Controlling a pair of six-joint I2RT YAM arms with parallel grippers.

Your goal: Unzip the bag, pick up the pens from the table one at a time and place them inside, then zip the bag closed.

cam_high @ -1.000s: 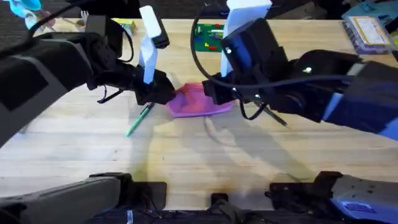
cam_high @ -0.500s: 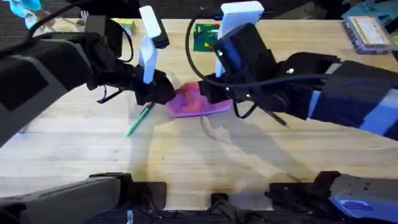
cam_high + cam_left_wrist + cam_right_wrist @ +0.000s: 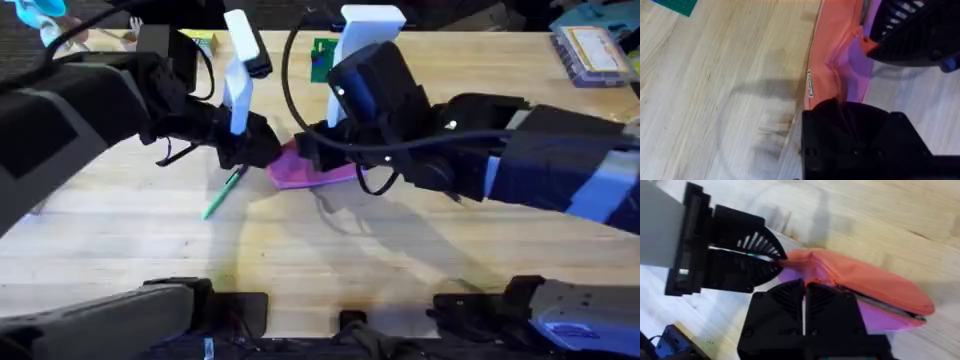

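Observation:
The pink bag [image 3: 322, 176] lies at the middle of the table [image 3: 300, 262], partly under both arms. My left gripper [image 3: 262, 152] is shut on the bag's left end, pinching the fabric [image 3: 827, 55] at its fingertips [image 3: 836, 103]. My right gripper [image 3: 306, 150] sits on the top edge close beside it, shut [image 3: 804, 284] on the small red pull [image 3: 867, 44]. The bag [image 3: 865, 277] bulges upward, and a purple-shaded side shows below the zipper line. A green pen [image 3: 224, 192] lies on the wood, left of the bag and below the left gripper.
A green board with coloured pieces [image 3: 322, 58] sits behind the bag. A clear plastic box [image 3: 590, 50] stands at the far right corner and a yellow item [image 3: 203, 42] at the far left. Open wood lies in front of the bag.
My right gripper has slid left along the bag's top edge toward the left gripper, and its arm now covers more of the bag. The left arm and green pen stayed put.

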